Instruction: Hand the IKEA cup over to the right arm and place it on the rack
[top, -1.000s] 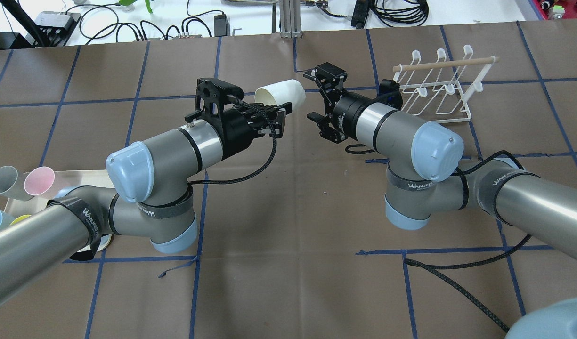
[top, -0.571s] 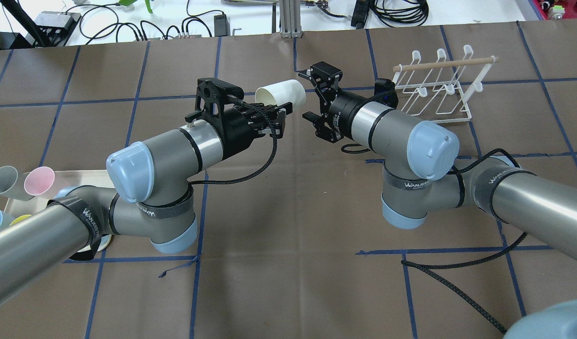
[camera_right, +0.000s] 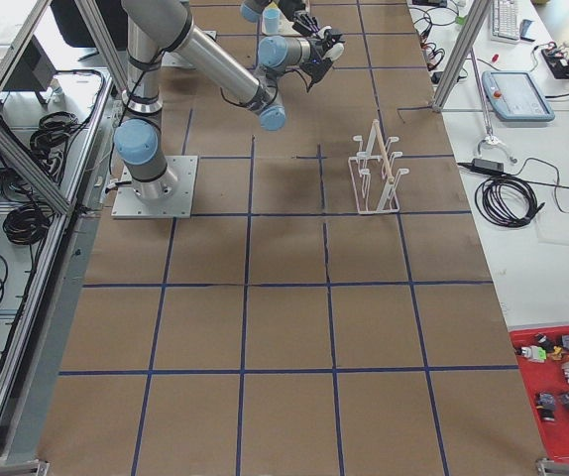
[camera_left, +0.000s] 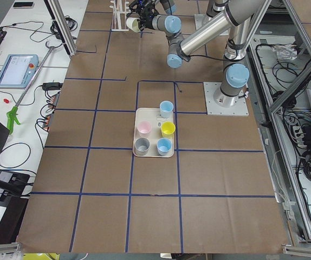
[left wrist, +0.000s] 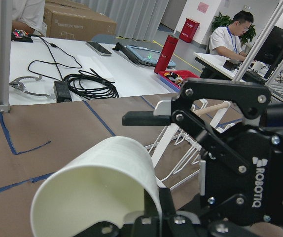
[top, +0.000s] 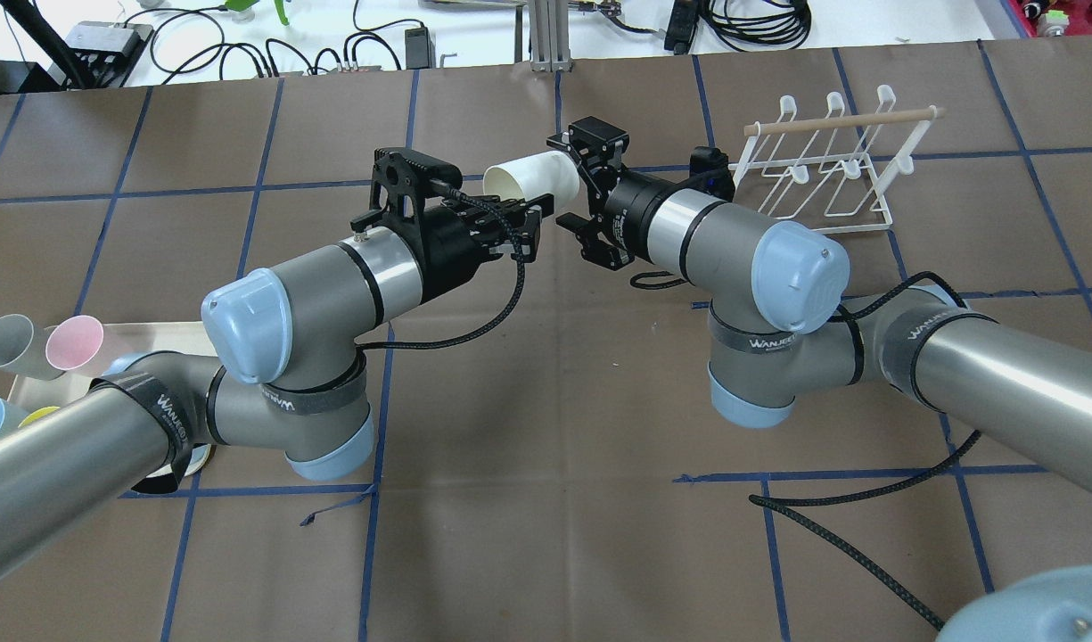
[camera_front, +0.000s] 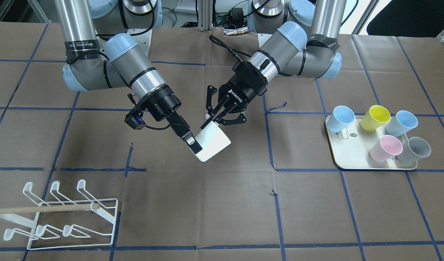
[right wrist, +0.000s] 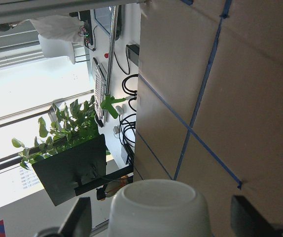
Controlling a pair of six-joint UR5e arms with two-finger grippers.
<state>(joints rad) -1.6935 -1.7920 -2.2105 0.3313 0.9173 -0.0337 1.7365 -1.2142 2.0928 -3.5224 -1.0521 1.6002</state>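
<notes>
The white IKEA cup [top: 535, 173] lies on its side in the air over mid-table. My left gripper [top: 526, 218] is shut on the cup's rim wall [left wrist: 102, 182]. The right arm [top: 733, 241] comes in from the rack side, and its gripper [top: 574, 192] is open. Its fingers [right wrist: 80, 219] stand on either side of the cup's closed base [right wrist: 156, 205] with gaps, not touching. In the front-facing view one right finger [camera_front: 188, 139] lies along the cup [camera_front: 211, 143]. The white wire rack [top: 822, 169] with its wooden rod stands behind the right arm, holding nothing.
A cream tray [camera_front: 370, 166] holds several coloured cups on the left arm's side. Black cables [top: 849, 544] trail across the brown, blue-taped table near the right arm. In the left wrist view, a person sits at a desk beyond the table.
The right gripper has moved left toward the cup, still open, and its fingers now straddle the cup's base. The left arm and the cup have not moved.
</notes>
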